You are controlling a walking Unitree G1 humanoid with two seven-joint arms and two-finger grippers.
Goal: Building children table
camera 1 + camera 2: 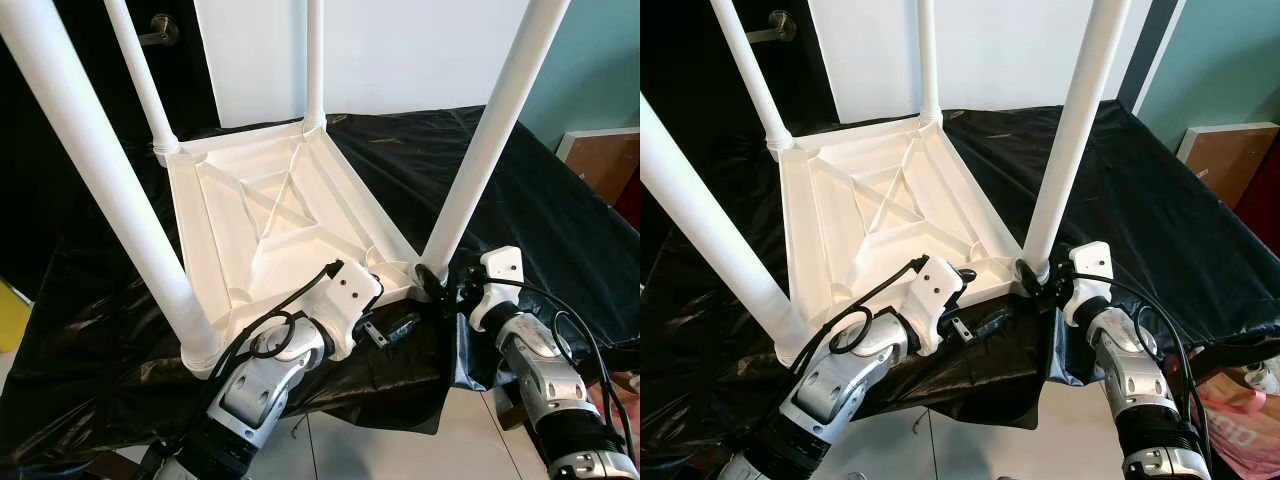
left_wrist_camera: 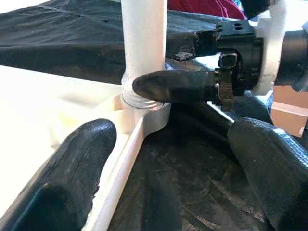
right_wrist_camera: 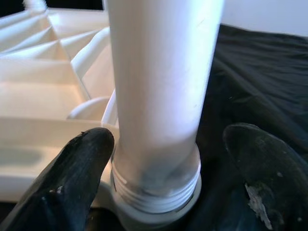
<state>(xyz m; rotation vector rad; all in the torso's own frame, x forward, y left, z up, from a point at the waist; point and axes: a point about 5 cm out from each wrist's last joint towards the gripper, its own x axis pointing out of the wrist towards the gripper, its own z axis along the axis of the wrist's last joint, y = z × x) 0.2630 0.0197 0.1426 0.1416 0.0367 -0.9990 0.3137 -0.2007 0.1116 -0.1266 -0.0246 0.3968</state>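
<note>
White unmarked table [image 1: 270, 215], four legs

White table [image 1: 270, 215], white legs [image 1: 480, 150]; black cloth [image 1: 520, 210]; black gripper fingers [image 2: 72, 178].

Leg: you see a white table leg [image 3: 159, 86] upright, its threaded base in the corner socket.
Gripper: your right gripper [image 3: 163, 168] has its fingers [image 3: 67, 178] spread either side of the leg.
Tabletop: ribbed white underside [image 3: 43, 82] beside it.
Cover: black sheet [image 3: 260, 72] beneath.
</note>
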